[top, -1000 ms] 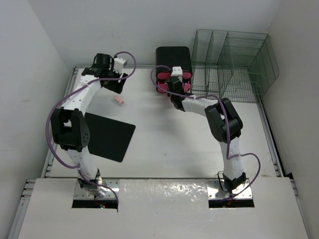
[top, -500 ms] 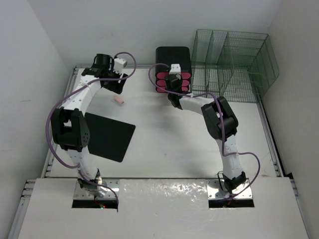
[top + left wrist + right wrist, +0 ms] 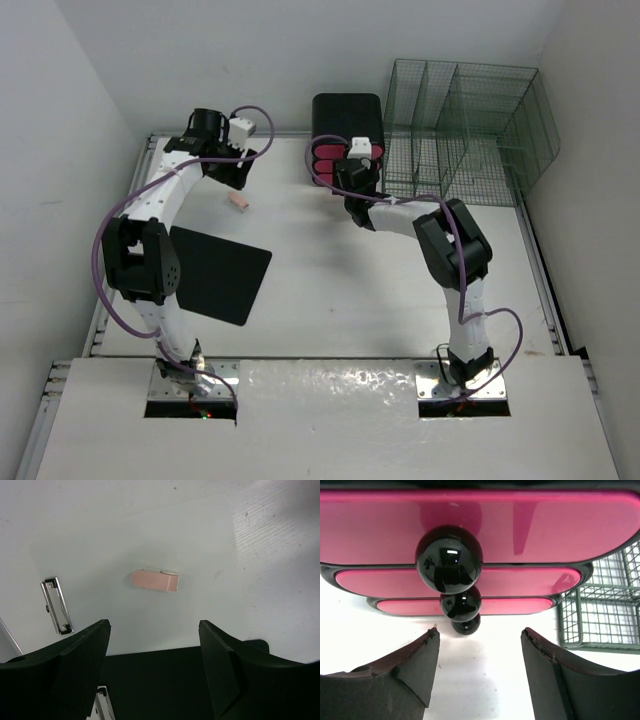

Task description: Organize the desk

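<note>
— Where is the bench (image 3: pixel 340 290), and what lies at its left?
— It spreads white beneath both arms. At the left lies a black clipboard (image 3: pixel 215 272), with a small pink block (image 3: pixel 155 581) beyond it. The left end effector (image 3: pixel 154 630) hangs above that block, fingers spread, gripping nothing.
— And further right?
— The right end effector (image 3: pixel 480 635) faces the drawer unit (image 3: pixel 470 525), also spread and empty, with the black knobs (image 3: pixel 449 560) just ahead. A wire rack (image 3: pixel 465 130) stands beside the unit.
</note>
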You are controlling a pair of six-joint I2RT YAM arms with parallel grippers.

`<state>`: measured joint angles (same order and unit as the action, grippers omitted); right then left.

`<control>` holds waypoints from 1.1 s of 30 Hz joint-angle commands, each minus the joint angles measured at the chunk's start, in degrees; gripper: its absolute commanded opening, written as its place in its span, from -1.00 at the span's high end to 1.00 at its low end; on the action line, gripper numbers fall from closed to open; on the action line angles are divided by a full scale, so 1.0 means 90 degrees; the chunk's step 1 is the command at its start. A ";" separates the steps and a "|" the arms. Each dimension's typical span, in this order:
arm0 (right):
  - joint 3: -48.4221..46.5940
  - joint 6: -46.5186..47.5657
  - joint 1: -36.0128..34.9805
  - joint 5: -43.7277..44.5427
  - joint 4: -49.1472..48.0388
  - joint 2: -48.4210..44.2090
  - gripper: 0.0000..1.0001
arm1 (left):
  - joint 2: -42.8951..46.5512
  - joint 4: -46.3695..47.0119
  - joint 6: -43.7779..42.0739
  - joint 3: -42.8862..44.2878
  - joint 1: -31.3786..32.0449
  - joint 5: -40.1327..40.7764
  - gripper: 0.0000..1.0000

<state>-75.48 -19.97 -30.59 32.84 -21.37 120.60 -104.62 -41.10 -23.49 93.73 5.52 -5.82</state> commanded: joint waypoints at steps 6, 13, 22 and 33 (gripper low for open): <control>-0.0996 -0.0203 -0.0049 0.0101 0.0176 0.0671 -0.16 | 0.0238 0.0065 -0.0047 0.0025 -0.0086 -0.0193 -0.39; -0.1300 -0.0320 -0.0048 0.0394 0.0049 0.1082 -0.03 | 0.0228 0.0036 -0.0096 0.0034 -0.0086 -0.0251 -0.40; -0.1691 -0.0389 -0.0048 0.0638 0.0166 0.1473 0.14 | 0.0208 -0.0023 -0.0154 0.0054 -0.0086 -0.0300 -0.40; -0.1389 -0.0467 0.0000 0.0649 -0.0115 0.1367 0.84 | 0.0053 -0.0013 -0.0203 -0.0024 -0.0086 -0.0358 -0.40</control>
<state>-88.49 -22.63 -31.00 38.24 -18.39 134.74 -104.64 -42.28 -24.43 93.73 5.52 -7.70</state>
